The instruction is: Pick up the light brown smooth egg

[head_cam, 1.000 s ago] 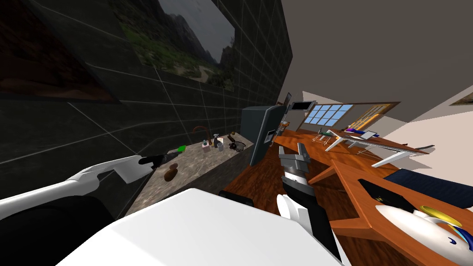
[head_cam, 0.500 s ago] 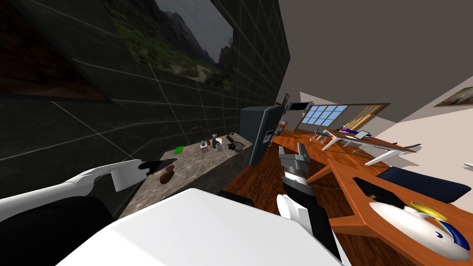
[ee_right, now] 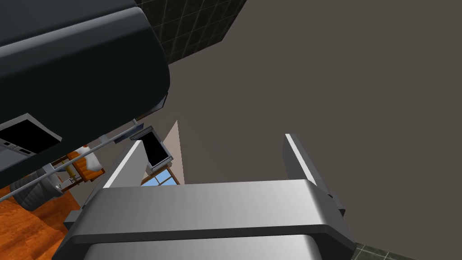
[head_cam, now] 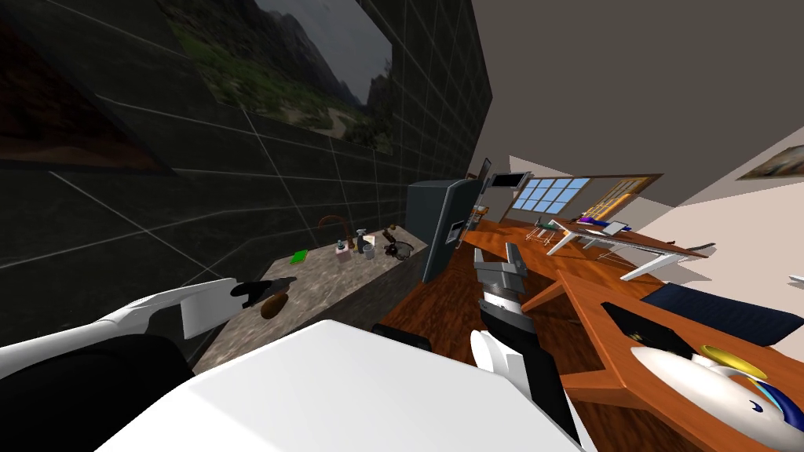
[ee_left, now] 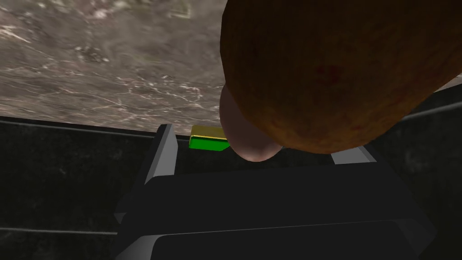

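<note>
On the mottled worktop [head_cam: 338, 278], lower left in the head view, your left end effector [ee_left: 258, 144] stands spread around the egg [ee_left: 243, 131], beside a brown lump [ee_left: 334, 67]. Likely fragile and slick: pinch its middle gently.

Dark tiled wall [head_cam: 235, 180], stone counter [head_cam: 330, 273], wood floor [head_cam: 440, 294]

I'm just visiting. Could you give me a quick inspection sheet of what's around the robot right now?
Surface: mottled grey-brown counter.
Job's things: light brown smooth egg, between the left gripper's fingers, not gripped, close by a big rough brown lump.
Clutter: green-and-yellow block; small bottles and cups at the counter's far end.
Grippers: left gripper open at the egg; right gripper open, over the wood floor.
Cables: nothing seen.
Surroundings: dark tiled wall, dark appliance.
</note>
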You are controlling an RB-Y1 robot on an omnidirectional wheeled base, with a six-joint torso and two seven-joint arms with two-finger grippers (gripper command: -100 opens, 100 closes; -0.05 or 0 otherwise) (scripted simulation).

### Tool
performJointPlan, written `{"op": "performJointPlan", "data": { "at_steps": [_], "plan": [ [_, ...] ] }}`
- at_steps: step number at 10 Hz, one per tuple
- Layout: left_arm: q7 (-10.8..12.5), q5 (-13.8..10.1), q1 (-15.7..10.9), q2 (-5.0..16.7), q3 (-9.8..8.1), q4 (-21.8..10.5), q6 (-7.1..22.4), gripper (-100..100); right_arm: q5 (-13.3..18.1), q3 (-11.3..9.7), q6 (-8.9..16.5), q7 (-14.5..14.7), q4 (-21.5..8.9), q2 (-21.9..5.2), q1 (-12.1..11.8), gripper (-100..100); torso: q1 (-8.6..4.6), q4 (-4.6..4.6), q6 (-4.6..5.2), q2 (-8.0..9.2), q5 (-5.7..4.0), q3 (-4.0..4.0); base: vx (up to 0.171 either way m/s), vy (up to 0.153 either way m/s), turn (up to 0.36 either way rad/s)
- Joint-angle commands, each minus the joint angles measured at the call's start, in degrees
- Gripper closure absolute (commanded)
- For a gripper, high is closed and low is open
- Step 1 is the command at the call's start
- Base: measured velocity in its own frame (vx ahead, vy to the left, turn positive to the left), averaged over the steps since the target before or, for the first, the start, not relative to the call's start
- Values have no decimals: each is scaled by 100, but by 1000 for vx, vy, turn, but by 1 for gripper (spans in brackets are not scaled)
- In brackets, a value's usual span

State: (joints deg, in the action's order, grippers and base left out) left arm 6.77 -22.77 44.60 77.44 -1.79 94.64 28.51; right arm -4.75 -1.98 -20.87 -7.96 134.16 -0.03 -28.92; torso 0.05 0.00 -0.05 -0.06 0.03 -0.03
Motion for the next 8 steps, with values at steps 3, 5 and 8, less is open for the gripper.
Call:
{"op": "performJointPlan", "data": {
  "at_steps": [3,5,8],
  "plan": [
    [-61,83,-53,-180,48,-166,-93,-100,0,0,0,0,0,0,0,0,5,0,-1,4,2,2,16,20,-47],
    [-67,88,-57,-188,55,-177,-92,100,0,0,0,0,0,0,0,0,-5,3,2,8,-1,5,0,0,0],
    [-67,88,-57,-189,55,-178,-91,100,0,0,0,0,0,0,0,0,-8,2,2,7,-2,4,0,0,0]
  ]
}}
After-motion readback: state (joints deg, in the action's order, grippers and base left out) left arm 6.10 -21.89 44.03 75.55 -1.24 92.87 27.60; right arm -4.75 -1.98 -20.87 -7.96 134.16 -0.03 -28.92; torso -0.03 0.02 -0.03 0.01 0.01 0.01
